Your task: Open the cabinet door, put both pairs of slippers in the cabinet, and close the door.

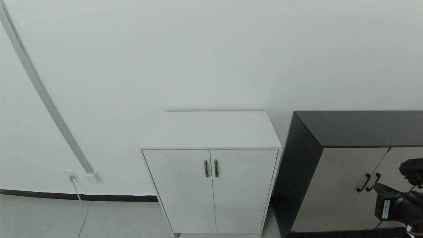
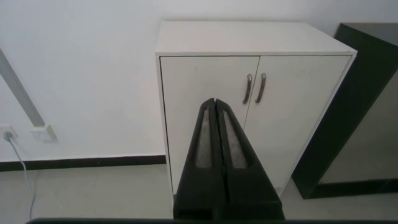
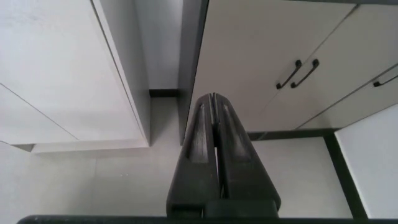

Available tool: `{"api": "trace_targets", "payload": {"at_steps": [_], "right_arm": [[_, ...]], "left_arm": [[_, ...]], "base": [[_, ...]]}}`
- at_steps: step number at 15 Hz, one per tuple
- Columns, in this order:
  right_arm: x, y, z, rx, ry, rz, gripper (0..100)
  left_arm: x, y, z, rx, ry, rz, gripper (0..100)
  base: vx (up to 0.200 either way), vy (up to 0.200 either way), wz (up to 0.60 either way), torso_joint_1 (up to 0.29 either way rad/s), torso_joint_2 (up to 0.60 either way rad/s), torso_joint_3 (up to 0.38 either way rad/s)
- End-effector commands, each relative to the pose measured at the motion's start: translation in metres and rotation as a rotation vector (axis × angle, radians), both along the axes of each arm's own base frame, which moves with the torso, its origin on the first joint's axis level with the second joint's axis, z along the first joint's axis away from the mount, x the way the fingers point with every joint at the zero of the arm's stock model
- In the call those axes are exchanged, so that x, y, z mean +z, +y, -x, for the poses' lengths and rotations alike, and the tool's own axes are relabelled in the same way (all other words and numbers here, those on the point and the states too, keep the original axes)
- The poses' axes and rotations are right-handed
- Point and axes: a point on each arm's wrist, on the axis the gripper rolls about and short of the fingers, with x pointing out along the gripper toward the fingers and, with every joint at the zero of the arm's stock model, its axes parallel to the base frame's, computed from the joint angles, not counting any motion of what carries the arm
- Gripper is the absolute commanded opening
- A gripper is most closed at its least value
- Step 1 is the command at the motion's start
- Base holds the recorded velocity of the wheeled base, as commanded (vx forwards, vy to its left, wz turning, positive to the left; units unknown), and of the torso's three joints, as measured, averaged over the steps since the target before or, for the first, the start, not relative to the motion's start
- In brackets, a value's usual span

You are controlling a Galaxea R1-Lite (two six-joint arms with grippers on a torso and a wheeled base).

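Observation:
A white two-door cabinet (image 1: 211,185) stands against the wall with both doors closed, two metal handles (image 1: 211,168) side by side at the middle seam. The left wrist view faces the cabinet (image 2: 249,99) from some distance; my left gripper (image 2: 215,102) is shut, empty, its tips level with the left door. My right gripper (image 3: 212,98) is shut and empty, in front of the dark cabinet. Part of my right arm (image 1: 400,201) shows at the far right.
A dark cabinet (image 1: 350,158) with beige doors and black handles (image 1: 368,182) stands right of the white one. A wall socket with a cable (image 1: 74,185) and a slanted conduit (image 1: 43,92) are at the left. Grey floor (image 1: 66,218) lies open at the lower left.

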Motion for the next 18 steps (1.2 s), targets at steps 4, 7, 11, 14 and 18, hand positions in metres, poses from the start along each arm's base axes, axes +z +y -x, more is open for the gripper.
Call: {"api": "trace_targets", "payload": {"at_steps": [4,7,11,14,18], "right_arm": [[0.006,-0.015,0.037,-0.036,-0.066,-0.009,0],[0.005,-0.020,0.059,-0.011,-0.039,-0.011,0],[-0.004,-0.024,0.084,0.053,0.038,-0.015,0],[-0.014,-0.026,0.101,0.126,0.093,-0.032,0],[-0.025,-0.029,0.121,0.191,0.148,-0.052,0]], "left_arm": [[0.000,0.000,0.000,-0.002,0.000,0.001,0],[0.000,0.000,0.000,-0.002,0.000,0.001,0],[0.000,0.000,0.000,-0.002,0.000,0.001,0],[0.000,0.000,0.000,-0.002,0.000,0.001,0],[0.000,0.000,0.000,0.000,0.000,0.001,0]], "base": [[0.000,0.000,0.00,0.000,0.00,0.000],[0.000,0.000,0.00,0.000,0.00,0.000],[0.000,0.000,0.00,0.000,0.00,0.000],[0.000,0.000,0.00,0.000,0.00,0.000],[0.000,0.000,0.00,0.000,0.00,0.000]]}}
